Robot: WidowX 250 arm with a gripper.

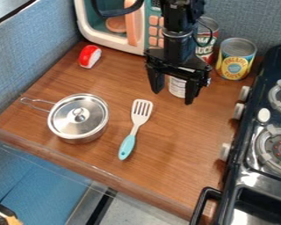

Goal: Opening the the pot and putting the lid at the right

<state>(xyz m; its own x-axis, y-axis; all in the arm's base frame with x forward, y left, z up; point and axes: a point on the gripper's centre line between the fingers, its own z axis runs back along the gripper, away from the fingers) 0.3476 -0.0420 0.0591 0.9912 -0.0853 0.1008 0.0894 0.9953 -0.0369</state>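
- Just below the top edge of the camera view, right of center, your black gripper point(173, 97) hangs pointed down over the wooden counter point(166, 145), its two fingers spread wide.
- Between those fingers, as you see them, stands a small white-labeled can point(177, 87), with a gap showing only on its left side.
- Behind your arm point(179, 41), a red-labeled can point(207, 40) is partly hidden; just beside it, to the right, a can with a yellow and blue label point(235, 61) stands upright.
- Below and to the left of your gripper, a spatula point(141, 112) lies flat, its pale slotted head toward the back and its turquoise handle toward the front edge.
- Farther left, near the counter's front edge, sits the metal pot point(82, 139), its wire handle pointing to the upper left. The shiny lid point(70, 118) is on top, round knob upward.
- To the upper left of your gripper, a red-and-white toy point(89, 56) rests on the counter near a toy microwave point(102, 41) with peach-colored buttons.
- Along the right side of your view stands a black toy stove point(264, 179), its round burners facing up and its pale knobs facing the counter.
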